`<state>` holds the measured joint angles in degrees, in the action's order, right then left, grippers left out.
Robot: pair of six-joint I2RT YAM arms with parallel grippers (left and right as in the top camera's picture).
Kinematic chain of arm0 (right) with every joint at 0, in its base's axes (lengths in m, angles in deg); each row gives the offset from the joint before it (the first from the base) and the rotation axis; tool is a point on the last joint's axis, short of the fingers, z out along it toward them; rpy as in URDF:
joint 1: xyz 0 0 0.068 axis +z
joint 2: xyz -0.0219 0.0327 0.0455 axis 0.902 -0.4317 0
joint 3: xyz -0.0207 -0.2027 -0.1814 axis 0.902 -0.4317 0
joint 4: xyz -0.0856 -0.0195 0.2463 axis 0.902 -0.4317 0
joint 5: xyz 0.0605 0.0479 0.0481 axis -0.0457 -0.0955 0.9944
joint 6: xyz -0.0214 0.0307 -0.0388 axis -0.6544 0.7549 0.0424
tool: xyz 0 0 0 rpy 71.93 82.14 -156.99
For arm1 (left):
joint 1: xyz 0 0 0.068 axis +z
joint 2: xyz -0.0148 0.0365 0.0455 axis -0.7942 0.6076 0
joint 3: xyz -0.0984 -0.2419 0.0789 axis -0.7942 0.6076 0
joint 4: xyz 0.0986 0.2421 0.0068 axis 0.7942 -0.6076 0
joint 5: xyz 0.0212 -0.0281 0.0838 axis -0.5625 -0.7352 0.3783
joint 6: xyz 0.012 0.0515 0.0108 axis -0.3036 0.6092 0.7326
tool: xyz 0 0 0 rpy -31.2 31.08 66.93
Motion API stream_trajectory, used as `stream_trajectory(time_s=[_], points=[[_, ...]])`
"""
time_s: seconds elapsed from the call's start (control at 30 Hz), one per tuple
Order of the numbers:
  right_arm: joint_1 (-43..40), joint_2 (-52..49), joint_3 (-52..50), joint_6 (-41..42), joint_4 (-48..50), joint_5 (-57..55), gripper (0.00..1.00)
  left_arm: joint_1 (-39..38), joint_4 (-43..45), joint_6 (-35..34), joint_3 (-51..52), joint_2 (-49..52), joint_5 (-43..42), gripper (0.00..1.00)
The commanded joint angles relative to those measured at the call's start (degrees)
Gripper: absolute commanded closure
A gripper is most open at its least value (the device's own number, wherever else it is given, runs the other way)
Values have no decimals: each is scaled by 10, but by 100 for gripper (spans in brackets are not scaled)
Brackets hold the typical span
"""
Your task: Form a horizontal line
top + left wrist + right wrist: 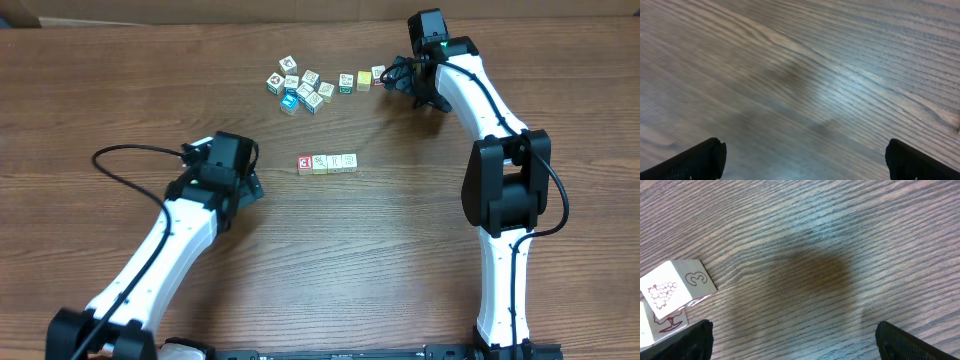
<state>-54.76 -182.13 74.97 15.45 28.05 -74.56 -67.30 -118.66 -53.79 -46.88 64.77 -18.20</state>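
The horizontal line (327,162) is a straight row of tiny cubes in mid-table, with a red-and-white one (303,163) at its left end and pale cream ones to the right. My left gripper (252,188) hovers left of the row and slightly nearer the front. In the left wrist view it (802,162) is open over bare wood. My right gripper (393,82) is at the back, just right of a loose cube (378,73). It (795,342) is open, with a "3" and grapes cube (670,287) off to the left of its fingers, not between them.
An irregular bunch of white, yellow and blue-edged cubes (300,86) lies at the back centre. Three more single cubes (354,80) trail to its right. A second cube (660,326) shows at the lower left edge of the right wrist view. A black cable (120,165) loops beside the left arm.
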Motion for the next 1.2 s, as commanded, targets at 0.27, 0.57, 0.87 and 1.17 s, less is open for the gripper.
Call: stream_trajectory(time_s=[0.27,0.57,0.87,1.17], points=[[-1,8,-3,0,3,-8,0,76,147,76,155,-89,-49,0],[-1,8,-3,0,3,-8,0,140,267,181,232,-139,-160,0],[-1,8,-3,0,3,-8,0,159,275,177,282,-174,-192,0],[-1,8,-3,0,3,-8,0,167,407,231,354,-185,-202,0]])
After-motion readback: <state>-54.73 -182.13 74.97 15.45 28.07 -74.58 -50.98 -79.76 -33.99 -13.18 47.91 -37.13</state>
